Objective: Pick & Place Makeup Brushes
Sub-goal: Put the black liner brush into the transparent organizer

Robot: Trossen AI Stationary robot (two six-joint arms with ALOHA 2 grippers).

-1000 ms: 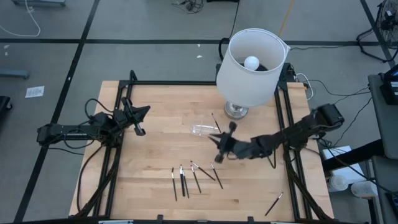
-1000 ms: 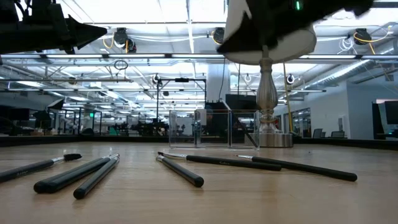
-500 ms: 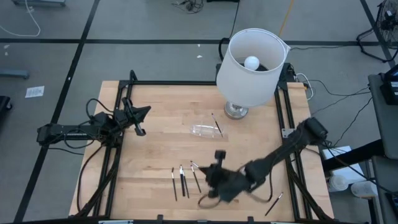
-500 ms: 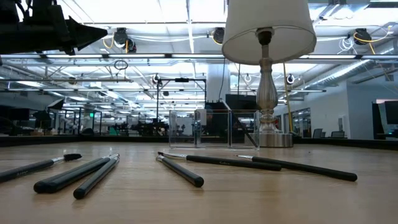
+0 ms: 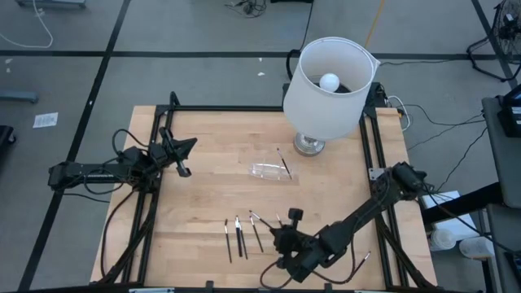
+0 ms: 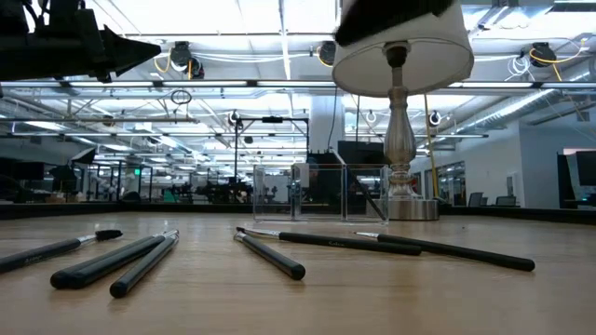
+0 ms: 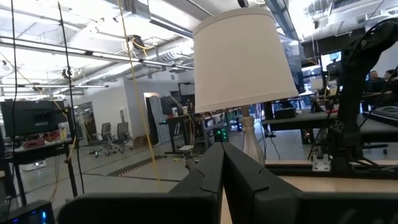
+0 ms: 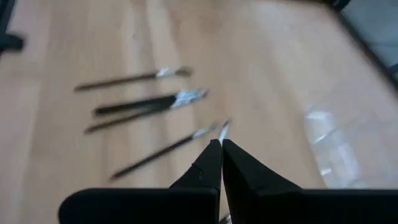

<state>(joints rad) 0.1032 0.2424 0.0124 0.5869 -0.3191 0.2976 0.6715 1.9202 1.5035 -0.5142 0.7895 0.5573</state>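
Right gripper (image 5: 285, 242), fingers pressed together and empty, hovers just beside the makeup brushes (image 5: 244, 234), whose handles run toward the table's near edge.

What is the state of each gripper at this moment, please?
Left gripper: shut, holding nothing, at the table's left edge.
Right gripper: shut, holding nothing, above the makeup brushes near the front.
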